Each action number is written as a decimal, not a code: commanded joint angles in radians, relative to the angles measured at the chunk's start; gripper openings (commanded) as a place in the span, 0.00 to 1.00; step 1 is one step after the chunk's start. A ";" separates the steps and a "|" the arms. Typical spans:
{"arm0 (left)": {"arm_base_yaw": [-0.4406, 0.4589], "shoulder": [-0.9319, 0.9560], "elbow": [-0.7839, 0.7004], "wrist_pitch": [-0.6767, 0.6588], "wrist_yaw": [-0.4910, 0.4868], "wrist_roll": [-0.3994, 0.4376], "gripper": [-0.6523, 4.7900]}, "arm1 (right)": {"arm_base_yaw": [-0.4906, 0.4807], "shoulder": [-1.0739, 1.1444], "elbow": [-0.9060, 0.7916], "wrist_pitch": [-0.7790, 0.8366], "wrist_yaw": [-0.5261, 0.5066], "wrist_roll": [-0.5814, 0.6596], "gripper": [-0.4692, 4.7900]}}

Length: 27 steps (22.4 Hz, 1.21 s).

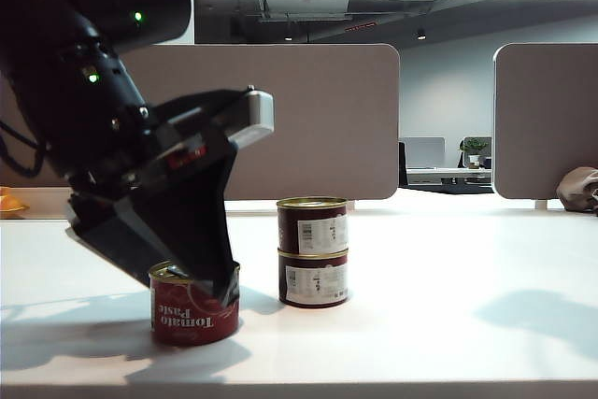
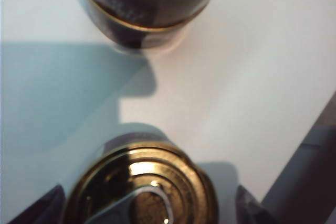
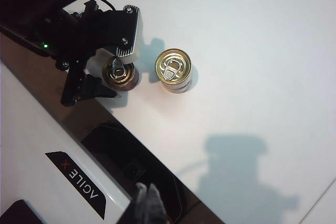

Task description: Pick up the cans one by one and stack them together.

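Observation:
A red "Tomato Paste" can (image 1: pixel 194 313) stands on the white table at the front left. My left gripper (image 1: pixel 198 279) is lowered over it, open, with a finger (image 2: pixel 44 208) on each side of its gold pull-tab lid (image 2: pixel 144 187) and a small gap to each. Two dark maroon cans with barcode panels stand stacked just to the right, the upper (image 1: pixel 313 224) on the lower (image 1: pixel 316 279); the stack (image 2: pixel 147 3) also shows in the left wrist view. From high above, the right wrist view shows the red can (image 3: pixel 119 72) and the stack (image 3: pixel 174 69). My right gripper (image 3: pixel 148 203) hangs shut and empty.
Beige partition panels (image 1: pixel 308 119) close off the back of the table. An orange object (image 1: pixel 9 201) lies at the far left and a brown bag (image 1: pixel 579 189) at the far right. The robot's base with its AGILEX label (image 3: pixel 79 179) borders the table's near edge.

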<state>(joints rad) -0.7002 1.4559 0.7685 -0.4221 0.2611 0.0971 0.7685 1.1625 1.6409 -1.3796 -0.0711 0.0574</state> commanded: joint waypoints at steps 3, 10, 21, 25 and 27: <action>0.001 0.015 0.004 0.012 0.005 0.001 0.73 | 0.000 -0.004 0.003 0.003 0.002 0.003 0.08; 0.001 0.014 0.004 0.044 -0.032 0.000 0.61 | 0.000 -0.004 0.003 0.004 0.002 0.002 0.08; 0.001 0.012 0.118 -0.048 -0.086 0.000 0.61 | 0.000 -0.004 0.003 0.008 0.003 0.002 0.08; 0.001 0.009 0.197 -0.102 -0.087 0.001 0.61 | 0.000 -0.004 0.003 0.008 0.003 0.002 0.08; 0.000 0.009 0.229 -0.129 -0.094 0.001 0.61 | 0.000 -0.004 0.003 0.008 0.003 0.002 0.08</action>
<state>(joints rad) -0.7002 1.4708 0.9764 -0.5220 0.1722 0.0971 0.7685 1.1625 1.6409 -1.3819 -0.0711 0.0589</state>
